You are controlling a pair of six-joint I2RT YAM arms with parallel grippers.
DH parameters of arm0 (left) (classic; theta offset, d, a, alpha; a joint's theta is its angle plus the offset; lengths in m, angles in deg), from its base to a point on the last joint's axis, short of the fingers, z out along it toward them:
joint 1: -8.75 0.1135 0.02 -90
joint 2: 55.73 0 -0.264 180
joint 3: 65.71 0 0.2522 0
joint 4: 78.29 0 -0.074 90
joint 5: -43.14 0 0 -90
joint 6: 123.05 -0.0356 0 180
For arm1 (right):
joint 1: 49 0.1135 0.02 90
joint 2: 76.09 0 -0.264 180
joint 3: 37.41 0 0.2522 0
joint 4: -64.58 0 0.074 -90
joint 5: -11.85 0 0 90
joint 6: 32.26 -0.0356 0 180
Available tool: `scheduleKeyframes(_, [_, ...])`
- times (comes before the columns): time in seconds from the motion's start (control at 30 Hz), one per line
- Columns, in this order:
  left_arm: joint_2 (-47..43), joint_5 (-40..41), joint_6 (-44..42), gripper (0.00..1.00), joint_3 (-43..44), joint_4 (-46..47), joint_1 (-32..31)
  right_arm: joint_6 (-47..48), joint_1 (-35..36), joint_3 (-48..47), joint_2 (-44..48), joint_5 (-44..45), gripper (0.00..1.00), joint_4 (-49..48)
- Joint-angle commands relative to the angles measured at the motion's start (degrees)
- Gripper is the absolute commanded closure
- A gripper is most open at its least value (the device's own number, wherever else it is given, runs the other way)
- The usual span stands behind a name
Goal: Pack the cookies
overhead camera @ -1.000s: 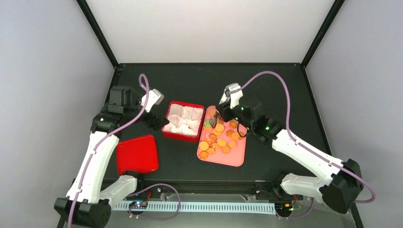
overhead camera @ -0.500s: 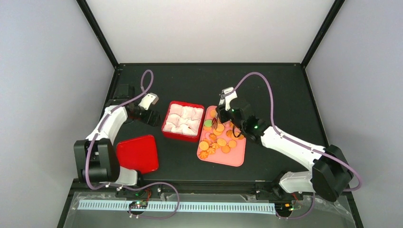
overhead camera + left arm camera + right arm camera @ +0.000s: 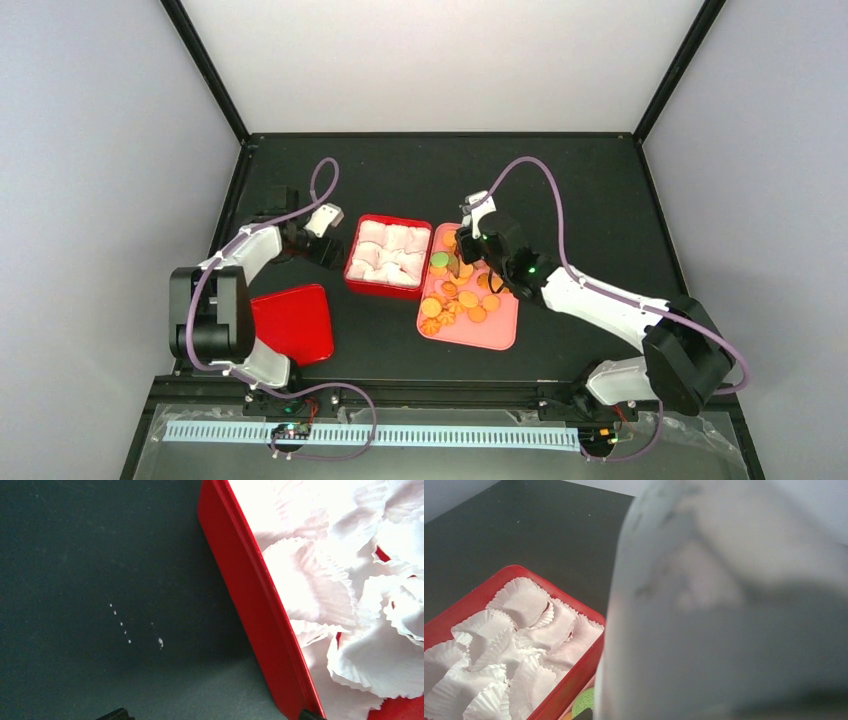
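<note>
left arm [image 3: 232, 262] has folded back — left jaws gape empty; right jaws, state unclear, over the cookies [image 3: 466, 299]

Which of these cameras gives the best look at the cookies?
The overhead view. There the cookies lie spread over the pink tray, nearly all in sight, though the right arm hides a few. The right wrist view catches only the edge of a green one beside the red box. The left wrist view shows none.
</note>
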Motion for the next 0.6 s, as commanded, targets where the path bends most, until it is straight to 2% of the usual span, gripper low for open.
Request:
scheduleKeyframes(0.0, [0.73, 0.38, 0.51, 0.12, -1.80, 4.12, -2.12, 0.60, 0.11, 0.11, -1.10, 2.11, 0.56, -3.36])
scheduleKeyframes(0.2, [-0.75, -0.82, 0.22, 0.16, -4.42, 4.06, -4.20, 0.62, 0.08, 0.02, -1.74, 1.44, 0.56, -2.49])
scheduleKeyframes(0.4, [-4.86, -3.62, -0.99, 0.17, -5.91, 0.18, -5.63, 0.98, 0.12, 1.48, 1.53, 2.45, 0.74, -0.83])
scheduleKeyframes(0.57, [-7.79, -4.90, -1.97, 0.17, -6.63, -1.91, -6.73, 3.08, 0.13, 0.06, 4.53, 3.66, 0.84, 1.97])
